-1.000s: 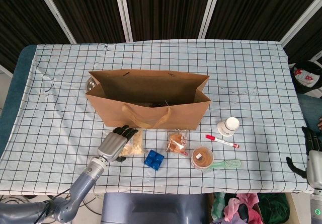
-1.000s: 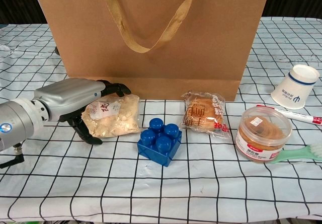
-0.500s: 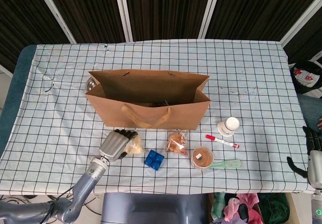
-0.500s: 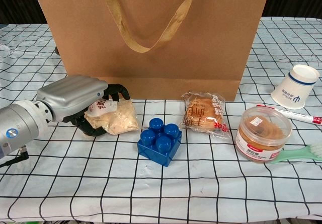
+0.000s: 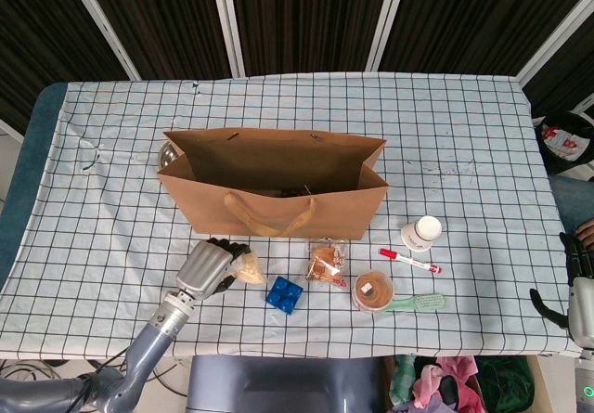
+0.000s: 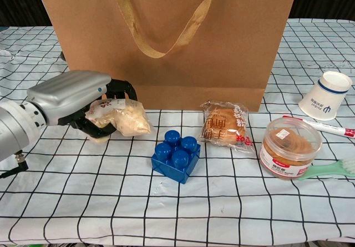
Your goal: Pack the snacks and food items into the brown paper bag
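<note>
The left hand (image 6: pixel 75 100) gripped the snack packet (image 6: pixel 125 119); the wrapped bun (image 6: pixel 224 124) and jar (image 6: pixel 289 147) lay outside the brown paper bag (image 5: pixel 269 190), unpacked.

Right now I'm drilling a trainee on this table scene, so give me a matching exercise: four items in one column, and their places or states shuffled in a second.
Items:
1. snack packet
2. blue block
3. paper cup
4. round tub

Places or states:
A. standing upside down beside the red-capped marker
B. gripped in the left hand
C. beside the green brush
D. on the cloth between the packet and the wrapped bun

Pairs: 1-B, 2-D, 3-A, 4-C
</note>
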Available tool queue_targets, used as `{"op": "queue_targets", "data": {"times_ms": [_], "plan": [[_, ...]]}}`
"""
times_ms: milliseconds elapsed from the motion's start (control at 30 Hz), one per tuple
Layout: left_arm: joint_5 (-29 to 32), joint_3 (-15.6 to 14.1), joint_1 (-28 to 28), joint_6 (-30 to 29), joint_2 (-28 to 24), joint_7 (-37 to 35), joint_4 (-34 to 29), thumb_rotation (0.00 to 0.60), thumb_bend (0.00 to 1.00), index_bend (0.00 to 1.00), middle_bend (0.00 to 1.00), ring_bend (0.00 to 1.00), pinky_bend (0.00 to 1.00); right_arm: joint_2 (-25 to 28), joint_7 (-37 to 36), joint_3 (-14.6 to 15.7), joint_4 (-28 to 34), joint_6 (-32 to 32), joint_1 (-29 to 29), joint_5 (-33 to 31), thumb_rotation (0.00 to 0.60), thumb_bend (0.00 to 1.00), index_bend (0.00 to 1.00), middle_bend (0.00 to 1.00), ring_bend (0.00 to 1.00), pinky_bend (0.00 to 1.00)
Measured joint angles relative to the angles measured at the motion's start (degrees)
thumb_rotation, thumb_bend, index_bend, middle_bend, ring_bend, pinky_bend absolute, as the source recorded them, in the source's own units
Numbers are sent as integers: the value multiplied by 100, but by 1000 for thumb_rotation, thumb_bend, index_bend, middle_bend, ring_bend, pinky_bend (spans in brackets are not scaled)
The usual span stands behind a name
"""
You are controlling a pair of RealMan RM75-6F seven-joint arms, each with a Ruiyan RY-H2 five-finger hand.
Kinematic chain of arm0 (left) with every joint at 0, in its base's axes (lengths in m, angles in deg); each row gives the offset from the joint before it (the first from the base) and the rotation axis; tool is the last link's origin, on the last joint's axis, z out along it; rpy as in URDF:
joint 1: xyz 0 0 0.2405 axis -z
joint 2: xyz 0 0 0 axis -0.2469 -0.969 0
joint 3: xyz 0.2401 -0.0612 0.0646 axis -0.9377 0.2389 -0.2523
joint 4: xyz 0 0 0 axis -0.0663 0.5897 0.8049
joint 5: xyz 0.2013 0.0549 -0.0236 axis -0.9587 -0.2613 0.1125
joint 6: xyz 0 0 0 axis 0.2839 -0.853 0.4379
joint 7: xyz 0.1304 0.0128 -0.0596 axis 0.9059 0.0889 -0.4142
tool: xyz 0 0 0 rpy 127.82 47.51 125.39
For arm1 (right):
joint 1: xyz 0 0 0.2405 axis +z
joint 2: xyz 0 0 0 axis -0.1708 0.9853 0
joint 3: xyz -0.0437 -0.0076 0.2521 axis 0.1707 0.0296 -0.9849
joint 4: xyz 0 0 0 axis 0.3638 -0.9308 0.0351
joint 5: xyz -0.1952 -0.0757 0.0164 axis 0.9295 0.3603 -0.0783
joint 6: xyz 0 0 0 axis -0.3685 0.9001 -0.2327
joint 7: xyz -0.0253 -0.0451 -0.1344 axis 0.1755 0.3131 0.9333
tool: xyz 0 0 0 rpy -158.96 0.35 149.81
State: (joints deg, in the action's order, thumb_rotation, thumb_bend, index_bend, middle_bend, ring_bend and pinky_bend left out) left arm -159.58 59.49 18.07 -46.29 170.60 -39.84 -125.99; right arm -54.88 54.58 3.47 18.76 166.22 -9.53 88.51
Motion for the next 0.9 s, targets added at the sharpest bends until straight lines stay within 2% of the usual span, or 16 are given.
{"op": "queue_targets", "data": {"times_ms": [333, 467, 533, 633, 733, 900], "plan": [[-1340, -201, -187, -837, -543, -849, -918, 600, 404, 349, 473, 407, 498, -6, 17, -4, 1, 6, 0, -4, 600, 220, 6, 77, 178, 215], [-2197, -103, -142, -1240, -843, -947, -1515, 600, 403, 340, 473, 407, 498, -2, 24, -8, 14, 20, -8, -12, 600, 219, 6, 78, 178, 215], [-2338, -3, -104, -1298, -956, -942, -1764, 600, 402, 350, 473, 407, 498, -3, 34, -8, 16, 18, -7, -15, 600, 219, 6, 84, 178, 215], [-2332, 397, 29, -1350, -1107, -916, -2168, 600, 402, 361, 473, 407, 498, -20, 59, 2, 8, -7, 4, -13, 600, 220, 7, 90, 178, 215], [-2065, 1054, 239, -1322, -1170, -795, -2382, 600, 402, 360, 471, 407, 498, -37, 73, 6, 1, -31, 14, -26, 600, 219, 7, 90, 178, 215], [-1123, 2237, 799, -1091, -1155, -325, -2427, 600, 402, 354, 468, 407, 498, -50, 92, -6, -19, -44, 19, -65, 600, 219, 6, 90, 178, 215]]}}
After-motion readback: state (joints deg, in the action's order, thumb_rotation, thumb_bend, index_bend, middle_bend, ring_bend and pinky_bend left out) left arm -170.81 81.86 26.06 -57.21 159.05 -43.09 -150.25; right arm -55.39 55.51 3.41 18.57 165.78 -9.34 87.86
